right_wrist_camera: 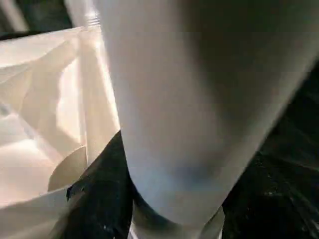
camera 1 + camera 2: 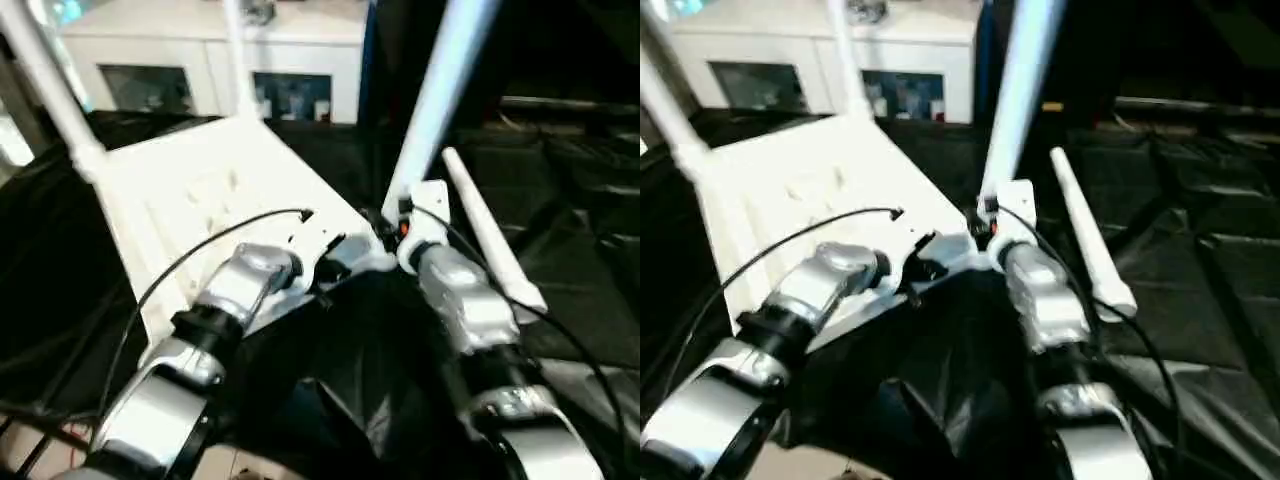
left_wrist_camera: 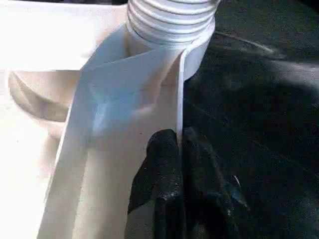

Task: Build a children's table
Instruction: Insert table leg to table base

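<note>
The children's table top [image 2: 210, 190] lies upside down on black cloth, ribbed underside up. Two white legs [image 2: 50, 90] [image 2: 235, 60] stand in its far corners. A third leg [image 2: 440, 90] rises from the near right corner socket, with my right gripper [image 2: 405, 225] shut around its base; in the right wrist view this leg [image 1: 189, 99] stands close between the black fingers [image 1: 104, 189]. My left gripper [image 2: 325, 265] is shut on the top's thin rim [image 3: 179, 99] just beside that socket, its fingers [image 3: 164, 169] pinching the edge below the leg's threaded end [image 3: 169, 20].
A loose white leg [image 2: 490, 235] lies on the black cloth to the right of my right arm. A white cabinet with glass doors [image 2: 200, 60] stands behind the table top. Black cables run along both forearms.
</note>
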You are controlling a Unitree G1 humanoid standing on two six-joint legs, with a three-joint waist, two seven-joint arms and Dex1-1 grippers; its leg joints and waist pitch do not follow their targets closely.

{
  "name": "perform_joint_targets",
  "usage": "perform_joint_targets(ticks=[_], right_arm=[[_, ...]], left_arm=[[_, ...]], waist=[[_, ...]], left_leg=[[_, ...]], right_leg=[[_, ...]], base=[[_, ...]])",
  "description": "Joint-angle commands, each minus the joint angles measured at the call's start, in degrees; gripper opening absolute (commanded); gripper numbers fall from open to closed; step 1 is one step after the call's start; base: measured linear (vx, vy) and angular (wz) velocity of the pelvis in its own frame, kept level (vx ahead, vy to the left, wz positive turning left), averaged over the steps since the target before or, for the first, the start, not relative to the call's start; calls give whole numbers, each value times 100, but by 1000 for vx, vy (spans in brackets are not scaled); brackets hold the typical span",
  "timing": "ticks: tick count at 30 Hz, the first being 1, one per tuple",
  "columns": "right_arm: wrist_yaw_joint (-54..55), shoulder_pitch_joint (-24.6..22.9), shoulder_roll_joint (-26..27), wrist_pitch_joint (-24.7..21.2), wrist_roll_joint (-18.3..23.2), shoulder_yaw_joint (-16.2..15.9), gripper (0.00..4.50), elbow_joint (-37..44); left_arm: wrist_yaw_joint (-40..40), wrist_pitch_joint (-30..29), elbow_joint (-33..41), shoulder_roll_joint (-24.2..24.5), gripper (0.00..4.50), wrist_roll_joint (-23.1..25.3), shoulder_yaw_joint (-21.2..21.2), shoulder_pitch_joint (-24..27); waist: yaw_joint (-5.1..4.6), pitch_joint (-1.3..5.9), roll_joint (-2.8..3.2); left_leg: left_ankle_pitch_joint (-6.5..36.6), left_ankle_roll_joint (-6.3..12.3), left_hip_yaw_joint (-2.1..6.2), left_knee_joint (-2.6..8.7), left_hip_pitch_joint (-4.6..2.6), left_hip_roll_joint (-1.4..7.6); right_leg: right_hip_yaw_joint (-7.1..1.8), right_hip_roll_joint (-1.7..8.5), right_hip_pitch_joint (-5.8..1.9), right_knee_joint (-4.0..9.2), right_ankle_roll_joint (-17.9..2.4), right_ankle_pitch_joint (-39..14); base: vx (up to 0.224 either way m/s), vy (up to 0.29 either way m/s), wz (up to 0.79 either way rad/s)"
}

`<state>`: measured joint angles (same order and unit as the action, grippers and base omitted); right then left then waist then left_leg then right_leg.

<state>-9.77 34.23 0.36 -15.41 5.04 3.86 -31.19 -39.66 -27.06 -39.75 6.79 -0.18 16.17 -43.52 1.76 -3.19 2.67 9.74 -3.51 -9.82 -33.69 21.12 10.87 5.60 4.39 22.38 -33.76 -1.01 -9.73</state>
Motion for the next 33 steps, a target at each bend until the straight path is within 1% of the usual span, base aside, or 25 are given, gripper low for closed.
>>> perform_joint_targets(ticks=[1, 2, 3, 5, 7, 9, 16, 23, 31, 32, 33], right_arm=[[-185, -225, 476, -488, 208, -378, 191, -478], [-188, -223, 486, -497, 202, -382, 191, -470], [-188, -223, 486, -497, 202, -382, 191, -470], [-188, -223, 486, -497, 202, -382, 191, -470], [-188, -223, 486, -497, 202, -382, 191, -470], [-188, -223, 486, -497, 202, -382, 191, -470], [-188, -223, 486, -497, 202, -382, 191, -470], [-188, -223, 486, -497, 202, -382, 191, -470], [-188, -223, 486, -497, 202, -382, 191, -470], [-142, -161, 527, -479, 128, -367, 191, -556], [-1471, -139, -162, -558, -8, -916, 191, -257]], left_arm=[[105, 263, 305, -183, 0, -67, -121, -337], [94, 257, 318, -179, 0, -69, -120, -332], [94, 257, 318, -179, 0, -69, -120, -332], [94, 257, 318, -179, 0, -69, -120, -332], [94, 257, 318, -179, 0, -69, -120, -332], [94, 257, 318, -179, 0, -69, -120, -332], [94, 257, 318, -179, 0, -69, -120, -332], [94, 257, 318, -179, 0, -69, -120, -332], [94, 257, 318, -179, 0, -69, -120, -332], [123, 287, 233, -202, 0, -54, -142, -370], [-762, 446, 824, 399, 0, -168, 7, -33]], waist=[[22, 358, -47], [31, 359, -40], [31, 355, -36], [33, 348, -37], [29, 340, -36], [29, 338, -32], [21, 331, -28], [23, 331, -31], [19, 324, -32], [20, 325, -35], [3, 330, -148]], left_leg=[[1863, 116, 121, 446, -37, 172], [1779, 136, 108, 444, -47, 177], [1758, 144, 100, 446, -46, 178], [1779, 148, 94, 445, -56, 174], [1856, 131, 94, 449, -68, 175], [1883, 119, 97, 453, -73, 179], [1983, 89, 102, 468, -79, 185], [1928, 102, 98, 478, -77, 186], [2004, 91, 101, 486, -91, 187], [1999, 87, 103, 490, -91, 191], [1967, 119, 93, 489, -71, 186]], right_leg=[[-275, 433, -220, 571, -682, -2524], [-288, 431, -210, 556, -741, -2360], [-290, 429, -217, 548, -789, -2296], [-288, 431, -218, 553, -810, -2338], [-286, 430, -208, 573, -771, -2500], [-289, 434, -201, 581, -751, -2548], [-290, 433, -190, 591, -733, -2600], [-290, 437, -195, 601, -724, -2581], [-284, 436, -178, 624, -665, -2730], [-285, 437, -178, 620, -677, -2701], [-282, 430, -190, 627, -664, -2714]], base=[[0, 0, 0], [0, 0, 0], [0, 0, 0], [0, 0, 0], [0, 0, 0], [0, 0, 0], [0, 0, 0], [0, 0, 0], [0, 0, 0], [0, 0, 0], [0, 0, 0]])
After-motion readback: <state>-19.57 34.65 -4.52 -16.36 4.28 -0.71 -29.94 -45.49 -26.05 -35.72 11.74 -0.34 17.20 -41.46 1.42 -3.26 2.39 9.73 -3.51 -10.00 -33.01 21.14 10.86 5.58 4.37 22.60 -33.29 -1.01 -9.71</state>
